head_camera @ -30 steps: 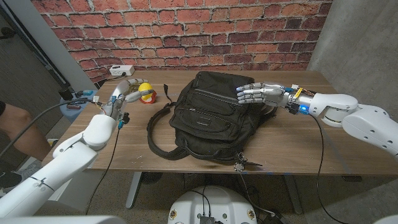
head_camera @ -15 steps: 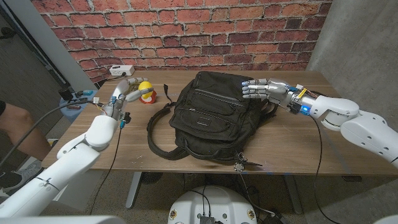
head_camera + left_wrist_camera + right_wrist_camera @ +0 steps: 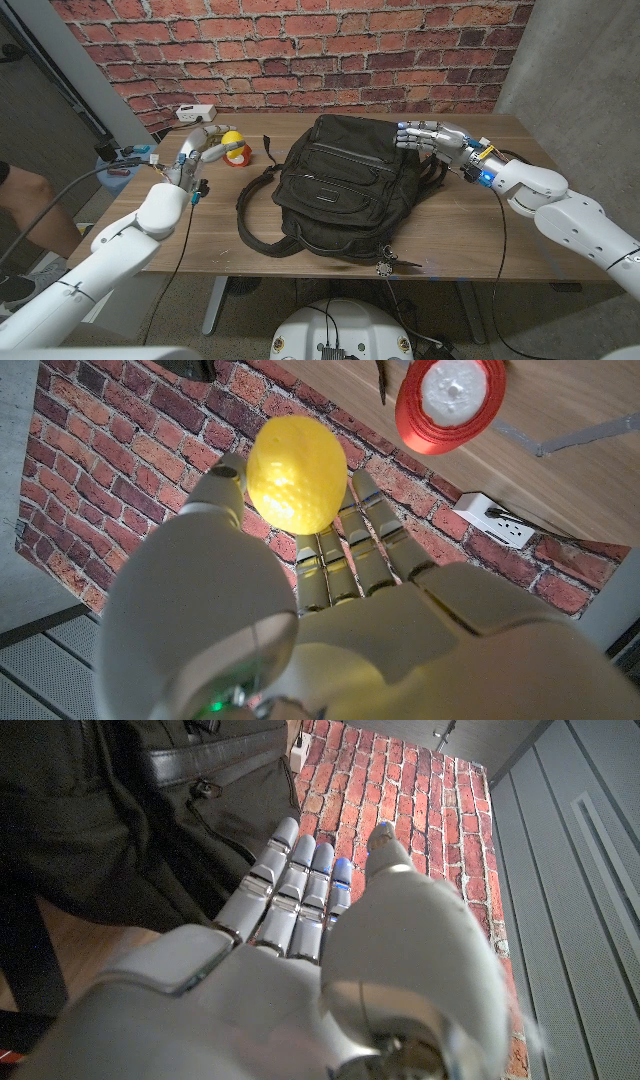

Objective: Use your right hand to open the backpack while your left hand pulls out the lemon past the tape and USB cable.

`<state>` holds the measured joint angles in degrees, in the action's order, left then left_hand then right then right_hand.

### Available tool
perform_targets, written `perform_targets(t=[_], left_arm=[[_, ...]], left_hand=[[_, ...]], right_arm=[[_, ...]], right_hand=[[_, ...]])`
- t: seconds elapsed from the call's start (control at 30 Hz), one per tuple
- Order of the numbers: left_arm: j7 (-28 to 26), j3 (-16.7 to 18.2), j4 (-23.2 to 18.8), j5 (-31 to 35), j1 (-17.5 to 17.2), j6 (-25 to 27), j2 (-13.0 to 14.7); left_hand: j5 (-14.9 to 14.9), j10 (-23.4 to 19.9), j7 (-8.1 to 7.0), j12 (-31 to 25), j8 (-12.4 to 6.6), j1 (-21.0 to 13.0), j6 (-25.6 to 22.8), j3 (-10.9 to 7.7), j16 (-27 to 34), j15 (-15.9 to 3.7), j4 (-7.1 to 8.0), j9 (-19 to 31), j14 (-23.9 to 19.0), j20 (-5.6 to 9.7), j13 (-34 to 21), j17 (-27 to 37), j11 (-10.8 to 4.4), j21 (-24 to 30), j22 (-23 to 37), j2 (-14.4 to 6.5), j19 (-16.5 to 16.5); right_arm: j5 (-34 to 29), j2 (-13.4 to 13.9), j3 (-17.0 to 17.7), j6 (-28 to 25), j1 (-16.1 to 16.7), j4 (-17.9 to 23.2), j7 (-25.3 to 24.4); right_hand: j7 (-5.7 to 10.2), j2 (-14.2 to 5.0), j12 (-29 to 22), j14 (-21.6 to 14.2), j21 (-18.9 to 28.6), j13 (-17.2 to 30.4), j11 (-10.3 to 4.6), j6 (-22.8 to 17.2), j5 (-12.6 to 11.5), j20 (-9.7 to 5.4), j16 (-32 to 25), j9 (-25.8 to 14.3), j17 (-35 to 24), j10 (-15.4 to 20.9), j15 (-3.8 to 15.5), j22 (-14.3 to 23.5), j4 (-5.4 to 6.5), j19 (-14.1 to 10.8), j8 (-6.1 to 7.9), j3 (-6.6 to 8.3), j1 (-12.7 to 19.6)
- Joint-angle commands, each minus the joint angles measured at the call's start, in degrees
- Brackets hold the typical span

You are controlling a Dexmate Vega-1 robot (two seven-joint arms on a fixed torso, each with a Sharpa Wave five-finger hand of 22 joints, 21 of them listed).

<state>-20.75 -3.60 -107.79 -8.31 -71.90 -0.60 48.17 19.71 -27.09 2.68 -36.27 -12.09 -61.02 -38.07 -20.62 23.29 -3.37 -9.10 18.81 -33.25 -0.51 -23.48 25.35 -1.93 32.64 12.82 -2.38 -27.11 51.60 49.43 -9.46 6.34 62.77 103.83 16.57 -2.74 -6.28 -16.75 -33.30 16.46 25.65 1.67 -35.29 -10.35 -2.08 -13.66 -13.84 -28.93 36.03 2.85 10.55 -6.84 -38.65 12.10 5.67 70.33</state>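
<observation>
Silver-grey right robot hand sits at the backpack's far right corner, fingers extended and slightly apart, holding nothing that we see — the fingertips are just at the bag's upper edge, contact we cannot confirm. In the right wrist view the same robot hand reaches toward the black fabric and a leather-trimmed pocket of the backpack.

Left robot hand is off to the left of the bag; in the left wrist view its fingers and thumb close around the lemon, so we count it as gripped. In the head view the lemon shows as a yellow blob at the fingertips, outside the bag.

Black backpack lies flat in the middle of the wooden table, straps looped toward the left front. Red tape roll lies on the table just beside the lemon. White power strip sits near the brick wall, at the table's far left.
</observation>
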Motion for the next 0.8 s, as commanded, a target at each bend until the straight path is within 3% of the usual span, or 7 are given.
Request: perform_targets(t=[0.03,0.33,0.8], left_arm=[[1.0,2.4,-2.4,-0.6,-2.3,4.0,2.9],[1.2,4.5,-5.2,0.0,-5.2,6.9,4.3],[3.1,7.3,-9.1,0.8,-9.3,10.3,5.4]], left_hand=[[0.5,-0.7,0.16,-0.3,-0.32,-3.4,-0.5,-0.60,-0.1,0.13,0.09,0.2,-0.2,0.03,-11.8,0.3,-0.09,0.4,0.1,-3.9,0.0],[0.5,-0.6,0.05,-0.2,-0.28,-3.5,-0.5,-0.66,-0.1,0.17,0.04,0.3,-0.2,-0.05,-11.8,0.4,-0.08,0.6,0.1,-4.0,0.1],[0.6,-0.7,0.12,-0.3,-0.30,-3.0,-0.7,-0.67,-0.2,0.06,0.21,0.3,-0.3,-0.01,-11.9,0.4,-0.14,0.8,0.0,-4.1,0.2]], right_arm=[[-3.0,-6.9,-1.6,7.8,-2.1,-7.4,-2.3],[-4.5,-10.7,-2.1,13.0,-4.2,-13.0,-2.9],[-4.6,-12.8,-2.8,16.3,-7.2,-19.6,-0.5]], right_hand=[[0.50,-0.20,-0.3,0.0,0.0,0.1,-0.59,-0.2,-0.1,-0.39,-0.3,0.0,-0.1,0.2,1.94,0.1,0.35,-0.2,0.26,0.02,-0.9],[1.00,-0.31,0.0,0.3,-0.2,0.0,-0.85,0.1,0.0,-0.93,0.2,0.1,0.5,-0.1,2.45,0.0,1.00,0.1,0.10,-0.24,-2.4],[1.45,-0.50,0.7,1.6,-0.6,-0.3,-0.96,0.2,0.0,-1.49,0.9,0.2,0.9,-1.2,2.55,0.0,1.14,0.8,0.07,-0.23,-3.3]])
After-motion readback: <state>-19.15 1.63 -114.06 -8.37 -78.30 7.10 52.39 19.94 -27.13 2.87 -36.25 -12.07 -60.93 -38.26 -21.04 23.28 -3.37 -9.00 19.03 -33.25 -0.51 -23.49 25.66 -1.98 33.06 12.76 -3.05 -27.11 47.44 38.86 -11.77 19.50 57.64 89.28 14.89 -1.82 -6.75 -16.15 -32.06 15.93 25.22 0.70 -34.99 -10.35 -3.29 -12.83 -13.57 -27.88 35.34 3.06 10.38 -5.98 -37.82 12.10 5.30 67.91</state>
